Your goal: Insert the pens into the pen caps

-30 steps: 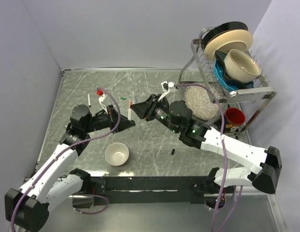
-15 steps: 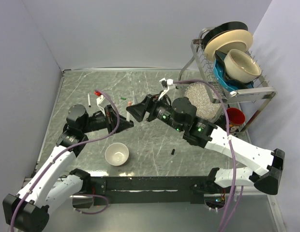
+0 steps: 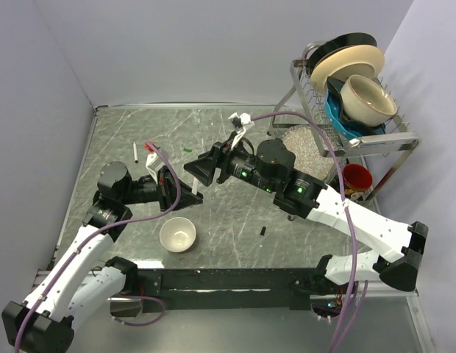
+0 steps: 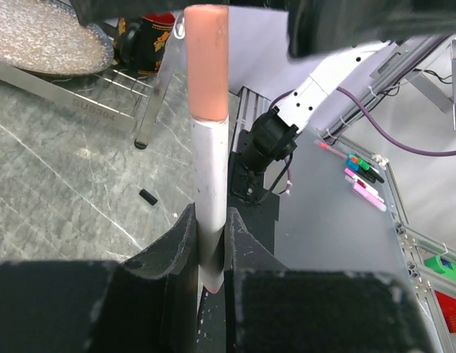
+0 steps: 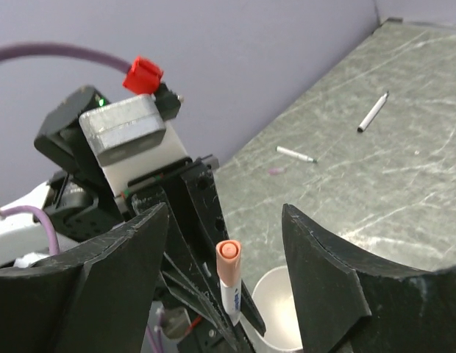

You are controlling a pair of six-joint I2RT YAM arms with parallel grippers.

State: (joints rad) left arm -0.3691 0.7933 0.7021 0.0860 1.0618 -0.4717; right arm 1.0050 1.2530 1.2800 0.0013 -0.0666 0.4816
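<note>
Left pincer [image 3: 188,193] grips pen [image 3: 194,183] — right pincer [image 3: 198,169] near.

White-grey pen [image 4: 211,169] stands upright, orange-red cap [image 4: 207,59] on top; black cap [image 3: 263,231] lies apart; second pen [image 3: 134,152] lies far left.

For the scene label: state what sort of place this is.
Probably a robot lab test cell rather than a kitchen: the left arm and right arm bolted at the edge of a marbled table, plain grey walls boxing it in, and a dish rack loaded with bowls.
</note>
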